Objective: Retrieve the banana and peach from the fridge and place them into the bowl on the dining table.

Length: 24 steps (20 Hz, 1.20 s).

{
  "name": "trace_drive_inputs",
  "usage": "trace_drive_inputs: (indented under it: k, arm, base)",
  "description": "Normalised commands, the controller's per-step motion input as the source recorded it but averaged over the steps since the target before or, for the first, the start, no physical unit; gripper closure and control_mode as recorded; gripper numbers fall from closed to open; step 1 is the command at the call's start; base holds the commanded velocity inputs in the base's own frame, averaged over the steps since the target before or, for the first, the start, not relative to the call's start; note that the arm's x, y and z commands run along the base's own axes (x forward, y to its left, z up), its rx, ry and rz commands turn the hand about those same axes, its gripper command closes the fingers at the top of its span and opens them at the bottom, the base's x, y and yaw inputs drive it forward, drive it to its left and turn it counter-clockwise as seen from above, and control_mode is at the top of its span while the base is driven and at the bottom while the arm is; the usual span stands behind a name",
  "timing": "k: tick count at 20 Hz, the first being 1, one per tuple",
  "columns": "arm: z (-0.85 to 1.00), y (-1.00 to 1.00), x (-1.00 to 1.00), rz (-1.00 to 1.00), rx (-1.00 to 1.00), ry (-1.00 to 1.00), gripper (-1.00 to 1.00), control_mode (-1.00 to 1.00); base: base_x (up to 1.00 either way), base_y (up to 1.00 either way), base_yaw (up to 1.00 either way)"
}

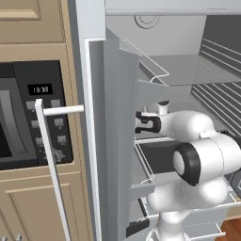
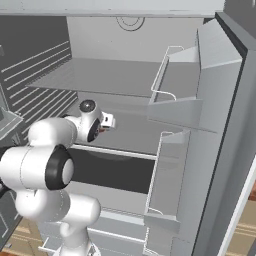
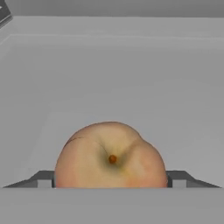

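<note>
While the gripper reached deep into the fridge, its two dark fingertips stood wide, one on either side of the peach. Whether they pressed the fruit or merely flanked it, I could not tell. The peach sat on the pale grey shelf floor, dimple and stem spot facing the hand (pale cream, blush orange at the sides). From the right, the white arm bent in over a dark drawer front. Left of the open door stood the black built-in oven in tan cabinets.
</note>
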Motion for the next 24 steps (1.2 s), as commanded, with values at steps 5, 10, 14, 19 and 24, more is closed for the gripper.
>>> trace_drive_inputs:
  k: [5,10,14,19,24]
  arm:
    - [-0.38,0.00,-0.02,0.00,0.00,0.09,1.00,-1.00]
    - [-0.48,0.00,-0.09,0.00,0.00,0.10,1.00,-1.00]
    - [-0.06,0.00,0.00,0.00,0.00,0.00,1.00,-1.00]
    - [-0.02,-0.04,-0.75,0.00,0.00,-0.10,1.00,-1.00]
    - [0.29,-0.16,-1.00,0.00,0.00,-0.29,1.00,-1.00]
  base:
    - [0.00,0.00,0.00]
    - [0.00,0.00,0.00]
    - [0.00,0.00,0.00]
    - [0.00,0.00,0.00]
    - [0.00,0.00,0.00]
